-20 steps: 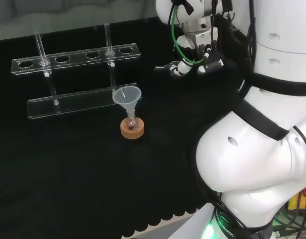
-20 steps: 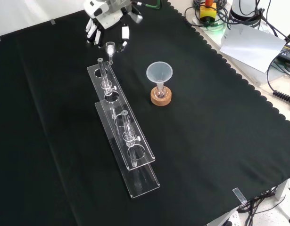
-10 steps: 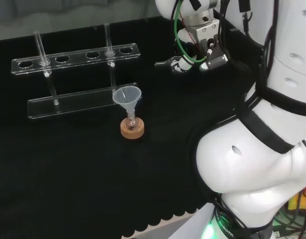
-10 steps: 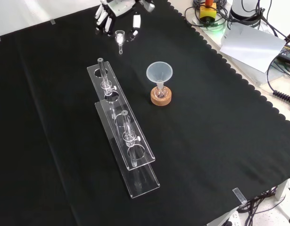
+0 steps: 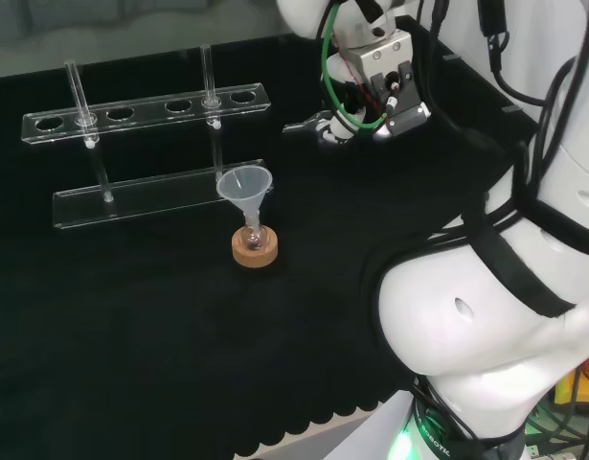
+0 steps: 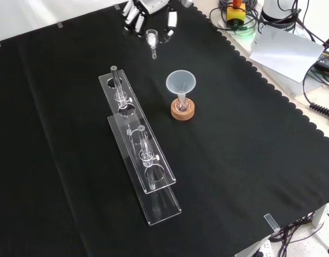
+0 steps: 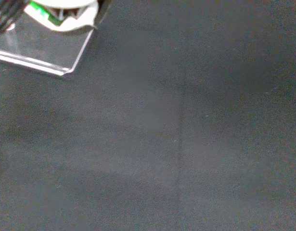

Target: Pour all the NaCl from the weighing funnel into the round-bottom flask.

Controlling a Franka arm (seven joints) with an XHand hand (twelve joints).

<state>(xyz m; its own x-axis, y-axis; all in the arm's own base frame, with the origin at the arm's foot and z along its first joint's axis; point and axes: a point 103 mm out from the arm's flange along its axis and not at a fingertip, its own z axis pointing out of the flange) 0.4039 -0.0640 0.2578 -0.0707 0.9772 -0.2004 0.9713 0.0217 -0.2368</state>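
**A:** Where do you have the weighing funnel (image 6: 152, 38)?

**B:** Your robot hand (image 6: 148, 10) has it, up at the far edge of the counter (image 6: 250, 160) in the front view. The fingers (image 6: 133, 14) are curled down around it, pinching one end of it, and the small clear piece sticks out sideways from them with its stem nearly level. In the head view you see the robot hand (image 5: 334, 129) reaching leftward from the arm's white links, with a thin clear tip sticking out of it.

**A:** And where is that relative to the round-bottom flask?

**B:** Take the round-bottom flask (image 6: 182, 103) as your landmark. It sits upright on a cork ring (image 6: 183, 111) with a plastic funnel (image 6: 181, 83) standing in its neck. In the front view your weighing funnel is well apart from it, farther off and a little to the left, off the cloth. In the head view the flask (image 5: 253, 236) is down and to the left of the robot hand.

**A:** Anything else close to the flask?

**B:** A clear tube rack (image 6: 140, 155) lies just left of it in the front view, with two glass tubes standing in it. I cannot tell how much salt the weighing funnel holds.
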